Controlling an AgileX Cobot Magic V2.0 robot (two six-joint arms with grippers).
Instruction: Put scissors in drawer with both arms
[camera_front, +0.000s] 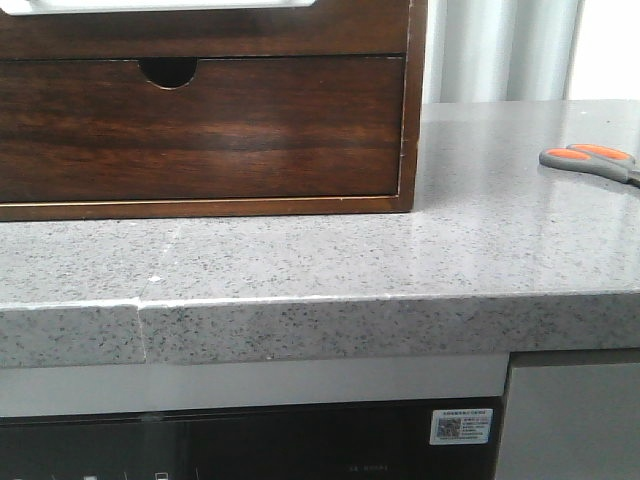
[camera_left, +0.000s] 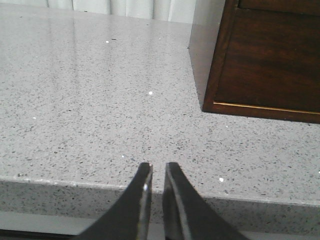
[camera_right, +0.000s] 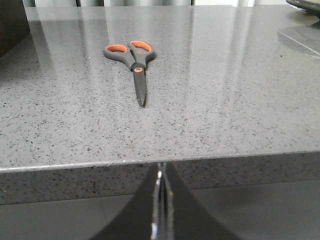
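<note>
The scissors lie flat on the grey speckled counter at the far right, well clear of the wooden cabinet. In the right wrist view the scissors point their shut blades toward my right gripper, which is shut, empty, and level with the counter's front edge. The drawer is the upper one, with a strip of white rim showing above it. My left gripper hovers at the counter's front edge beside the cabinet's corner, its jaws almost together and holding nothing. Neither gripper shows in the front view.
A lower drawer front with a half-round notch sits pushed in under the drawer. A dark rounded object shows at the counter's far right corner. Below the counter edge is a dark appliance front.
</note>
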